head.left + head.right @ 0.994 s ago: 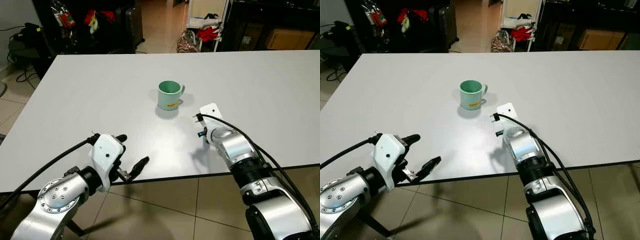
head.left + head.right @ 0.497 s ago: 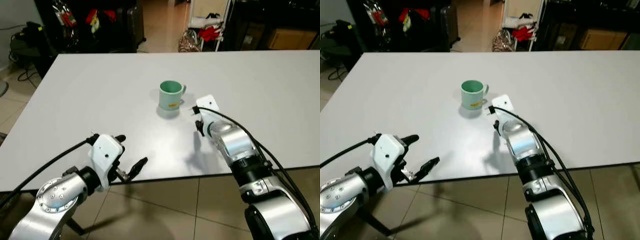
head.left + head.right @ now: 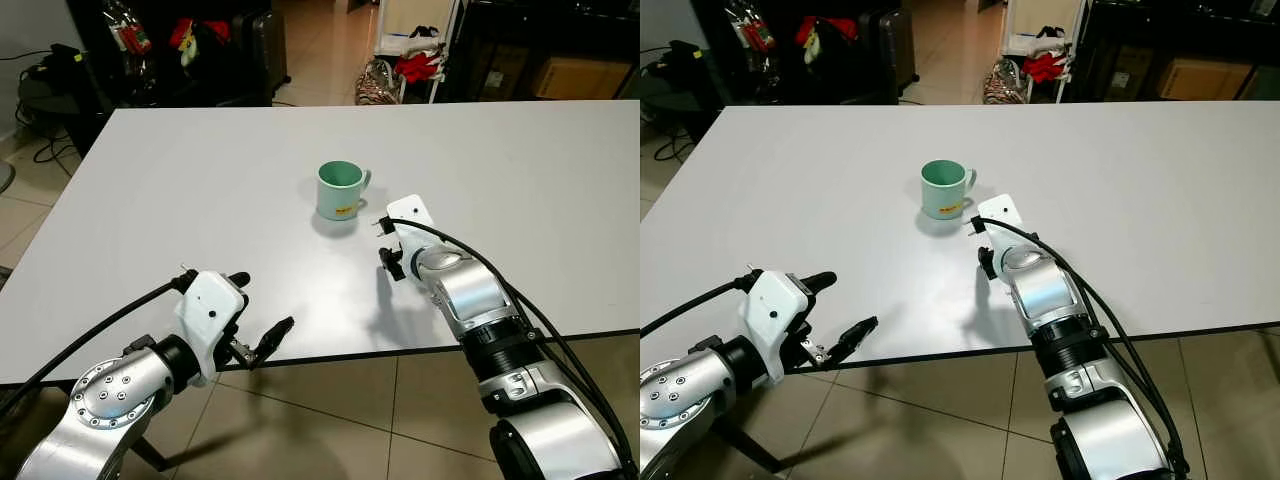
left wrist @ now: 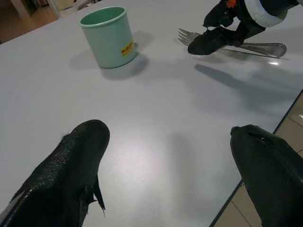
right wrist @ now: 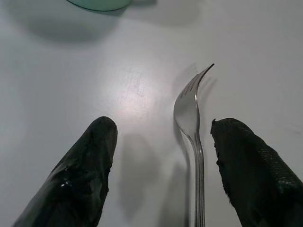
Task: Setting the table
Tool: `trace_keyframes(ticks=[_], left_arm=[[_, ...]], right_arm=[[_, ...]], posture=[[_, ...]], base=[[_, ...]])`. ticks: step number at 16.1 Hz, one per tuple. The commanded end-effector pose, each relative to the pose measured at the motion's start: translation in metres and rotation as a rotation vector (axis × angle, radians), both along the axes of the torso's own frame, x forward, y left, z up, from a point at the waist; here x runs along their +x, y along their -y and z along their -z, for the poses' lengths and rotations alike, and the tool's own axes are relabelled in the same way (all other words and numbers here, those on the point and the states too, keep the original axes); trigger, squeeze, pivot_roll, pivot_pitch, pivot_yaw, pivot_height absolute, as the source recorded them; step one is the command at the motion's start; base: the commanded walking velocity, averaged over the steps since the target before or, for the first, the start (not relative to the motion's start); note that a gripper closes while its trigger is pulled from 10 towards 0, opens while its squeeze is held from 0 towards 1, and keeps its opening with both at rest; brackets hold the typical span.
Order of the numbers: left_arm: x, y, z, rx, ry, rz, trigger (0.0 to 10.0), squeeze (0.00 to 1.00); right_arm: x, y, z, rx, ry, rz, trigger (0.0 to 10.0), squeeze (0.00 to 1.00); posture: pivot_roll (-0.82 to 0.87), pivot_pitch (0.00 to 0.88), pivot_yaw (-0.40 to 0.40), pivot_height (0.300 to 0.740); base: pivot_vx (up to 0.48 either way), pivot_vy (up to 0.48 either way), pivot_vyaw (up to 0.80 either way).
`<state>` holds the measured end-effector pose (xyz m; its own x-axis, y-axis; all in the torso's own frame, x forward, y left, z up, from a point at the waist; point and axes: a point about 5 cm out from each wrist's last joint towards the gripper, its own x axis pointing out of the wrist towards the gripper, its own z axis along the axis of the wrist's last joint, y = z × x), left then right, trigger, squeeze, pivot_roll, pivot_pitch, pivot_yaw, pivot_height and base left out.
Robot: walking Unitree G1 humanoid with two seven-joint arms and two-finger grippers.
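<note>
A green mug (image 3: 340, 188) with a yellow label stands upright near the middle of the white table (image 3: 180, 190). A metal fork (image 5: 191, 118) lies flat on the table in front of the mug and to its right, its tines towards the mug. My right gripper (image 5: 165, 124) is open just above it. The fork lies between the two fingers, closer to one of them. The left wrist view has the fork (image 4: 255, 47) under those black fingers. My left gripper (image 3: 262, 302) is open and holds nothing at the table's front edge, left of the mug.
The table's front edge (image 3: 330, 355) runs just below both grippers, with tiled floor (image 3: 330, 420) beneath. Beyond the far edge stand a dark suitcase (image 3: 262, 45), bags and a white rack (image 3: 410, 50).
My right gripper has moved away from the front edge and a little left, closer to the mug. The left arm has barely shifted.
</note>
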<state>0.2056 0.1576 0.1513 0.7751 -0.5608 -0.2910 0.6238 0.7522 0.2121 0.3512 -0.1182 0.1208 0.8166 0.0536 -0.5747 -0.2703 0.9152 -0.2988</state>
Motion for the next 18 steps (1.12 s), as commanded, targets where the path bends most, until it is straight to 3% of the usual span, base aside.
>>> trace_keyframes(ticks=[1,7,13,18], left_arm=[[-0.001,0.001,-0.003,0.006,0.011,0.014,10.0,0.0],[-0.001,0.001,-0.003,0.011,0.005,0.03,10.0,0.0],[0.0,0.002,-0.003,0.015,0.0,0.037,10.0,0.0],[0.0,0.002,-0.004,0.016,-0.003,0.05,10.0,0.0]], right_arm=[[0.001,0.006,0.0,0.014,0.004,0.025,10.0,0.0],[0.002,0.017,-0.001,0.251,0.057,0.059,10.0,0.0],[0.003,0.024,0.005,0.341,0.098,0.054,10.0,0.0],[0.009,0.044,0.012,0.329,0.096,0.068,10.0,0.0]], posture=[[-0.08,0.0,-0.001,0.74],[-0.08,0.0,0.005,0.74],[-0.08,0.0,0.011,0.74],[-0.07,0.004,0.017,0.74]], base=[[0.0,0.0,0.0],[0.0,0.0,0.0],[0.0,0.0,0.0],[0.0,0.0,0.0]])
